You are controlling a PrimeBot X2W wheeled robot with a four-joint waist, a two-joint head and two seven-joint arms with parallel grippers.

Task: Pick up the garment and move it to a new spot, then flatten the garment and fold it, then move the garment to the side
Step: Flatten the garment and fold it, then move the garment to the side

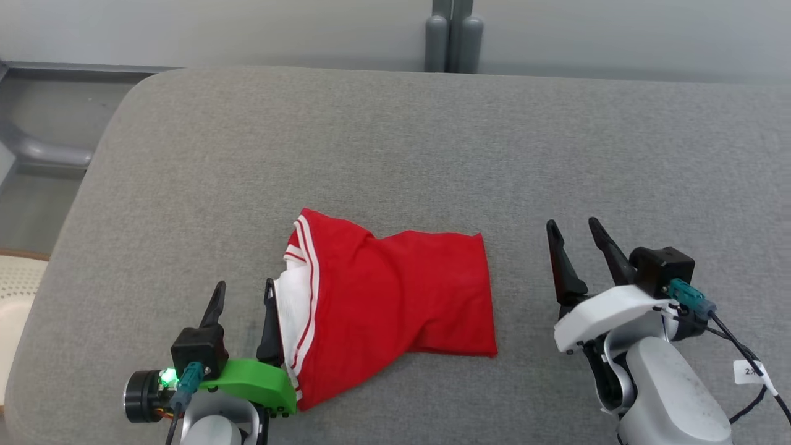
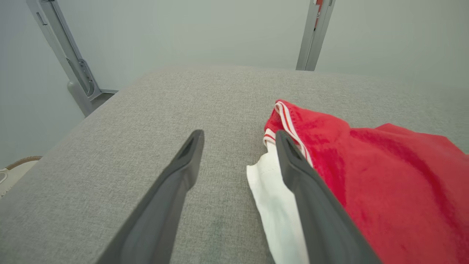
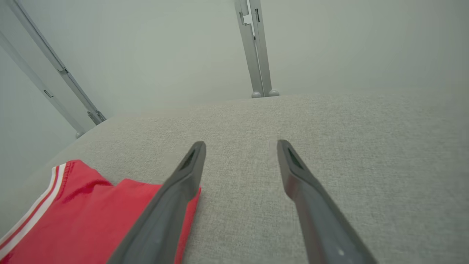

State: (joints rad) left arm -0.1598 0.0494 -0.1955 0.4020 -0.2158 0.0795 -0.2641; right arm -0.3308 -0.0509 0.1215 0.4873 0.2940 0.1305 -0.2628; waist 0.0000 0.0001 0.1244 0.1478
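Note:
A red garment (image 1: 395, 296) with white striped trim and a white inner part lies folded in a rough rectangle on the grey padded surface (image 1: 395, 142), near its front edge. My left gripper (image 1: 244, 290) stands open at the garment's left edge, its right finger above the white edge, nothing between the fingers. In the left wrist view the garment (image 2: 384, 183) lies to the right of that gripper (image 2: 238, 137). My right gripper (image 1: 575, 225) stands open over bare fabric, apart from the garment's right edge. In the right wrist view the garment (image 3: 80, 216) sits at lower left of that gripper (image 3: 240, 146).
The padded surface has a rounded far-left corner (image 1: 154, 80). Grey metal posts (image 1: 454, 37) stand behind its far edge by the pale wall. A pale woven thing (image 1: 15, 278) sits off the left side. Bare fabric stretches beyond and to the right of the garment.

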